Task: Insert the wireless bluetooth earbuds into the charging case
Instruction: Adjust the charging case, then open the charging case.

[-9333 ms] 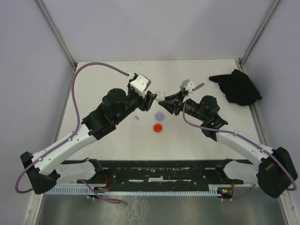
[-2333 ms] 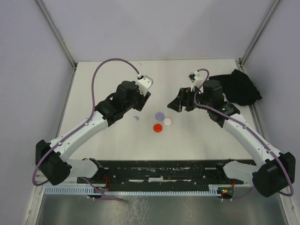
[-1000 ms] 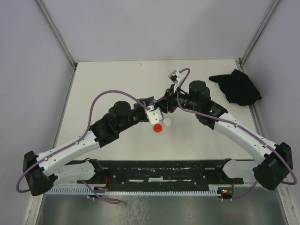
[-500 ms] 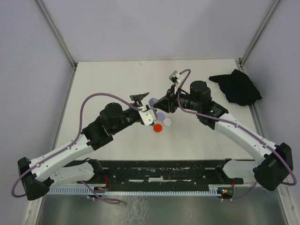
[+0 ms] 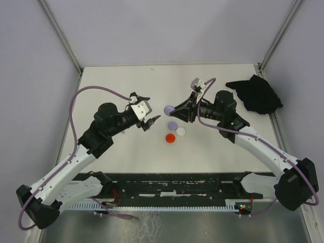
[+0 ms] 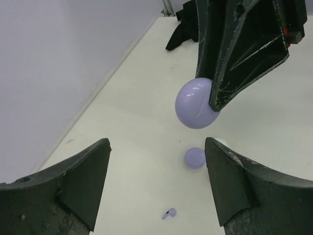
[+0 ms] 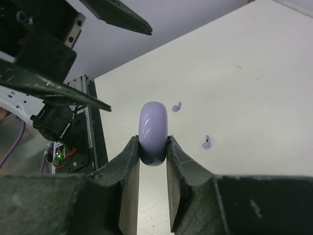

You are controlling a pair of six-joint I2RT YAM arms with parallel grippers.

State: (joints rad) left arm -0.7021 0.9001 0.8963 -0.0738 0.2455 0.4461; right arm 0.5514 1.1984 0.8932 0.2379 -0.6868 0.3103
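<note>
Handover of the lilac charging case (image 7: 153,129) looks unfinished, so the step in hand is, I think, still that handover. The right gripper (image 7: 153,143) pinches the case by its two flat faces, edge towards its own camera, and holds it in the air above the table (image 7: 254,73). The left gripper (image 6: 157,147) stands with its fingers spread wide and nothing between them; the case hangs ahead of them and a little higher.

Two lilac earbuds (image 7: 176,106) lie on the table beyond the right fingertips, apart from each other. One of them also shows low ahead of the left fingers, nearer than the lilac disc (image 6: 195,157). The next move probably asks the left gripper to go back to the case held by the right gripper. Whether the case is open, I cannot tell.

One second ago both grippers met at the case. Now the left one is drawn back to its own side, and its fingers are wider.
</note>
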